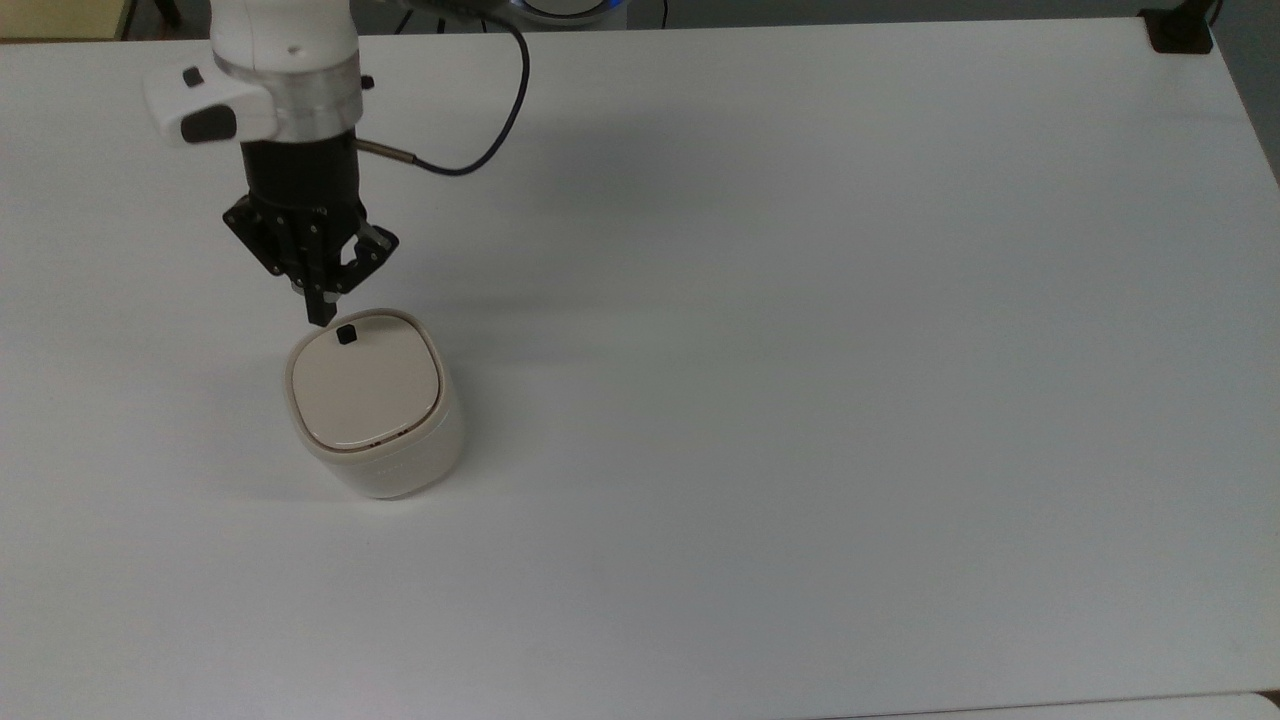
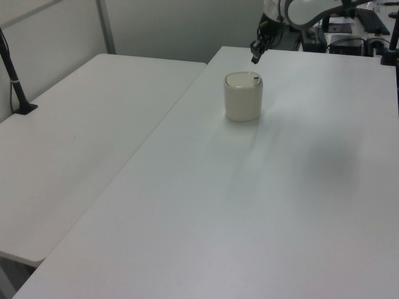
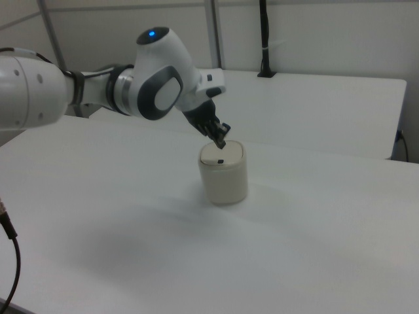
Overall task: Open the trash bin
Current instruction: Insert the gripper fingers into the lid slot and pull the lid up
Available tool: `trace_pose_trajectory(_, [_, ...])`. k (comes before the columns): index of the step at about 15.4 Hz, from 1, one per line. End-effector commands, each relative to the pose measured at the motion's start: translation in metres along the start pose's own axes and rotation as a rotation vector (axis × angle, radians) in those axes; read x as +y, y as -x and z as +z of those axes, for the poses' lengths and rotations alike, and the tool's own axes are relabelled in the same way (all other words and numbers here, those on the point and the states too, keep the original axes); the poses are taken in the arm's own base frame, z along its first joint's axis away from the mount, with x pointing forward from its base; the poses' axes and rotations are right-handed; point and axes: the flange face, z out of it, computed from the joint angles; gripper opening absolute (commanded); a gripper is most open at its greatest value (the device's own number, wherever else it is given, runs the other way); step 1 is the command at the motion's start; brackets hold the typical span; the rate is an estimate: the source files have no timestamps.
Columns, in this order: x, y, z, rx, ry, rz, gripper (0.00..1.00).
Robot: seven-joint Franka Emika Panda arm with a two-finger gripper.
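Note:
The cream-beige trash bin [image 1: 375, 415] [image 2: 243, 97] [image 3: 223, 173] stands on the white table [image 1: 800, 350] with its flat lid down. A small black square button [image 1: 346, 335] [image 3: 220, 163] sits near the lid's far edge in the top view. My gripper [image 1: 320, 316] [image 2: 254, 60] [image 3: 220, 143] hangs just above that edge of the lid, a little to the top view's left of the button. Its two black fingers are pressed together, holding nothing.
A black cable [image 1: 480, 130] loops from the arm over the table behind the bin. A second white table [image 2: 81, 143] adjoins on the left view's left, with a black clamp post [image 2: 15, 81]. A black clamp [image 1: 1178, 30] sits at the top view's far right corner.

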Motion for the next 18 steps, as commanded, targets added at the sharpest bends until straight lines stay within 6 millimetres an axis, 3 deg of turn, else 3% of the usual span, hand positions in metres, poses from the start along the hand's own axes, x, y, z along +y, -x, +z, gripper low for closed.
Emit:
trace_pose_trajectory(1, [0.000, 0.004, 0.023, -0.009, 0.041, -0.014, 0.00])
trace_pose_trajectory(5, [-0.001, 0.014, 0.040, -0.043, 0.053, -0.026, 0.00])
trace_pose_trajectory(12, [-0.002, 0.013, 0.050, -0.028, 0.044, 0.028, 0.00])
trace_pose_trajectory(18, [0.011, -0.004, -0.033, 0.050, -0.009, 0.146, 0.00])
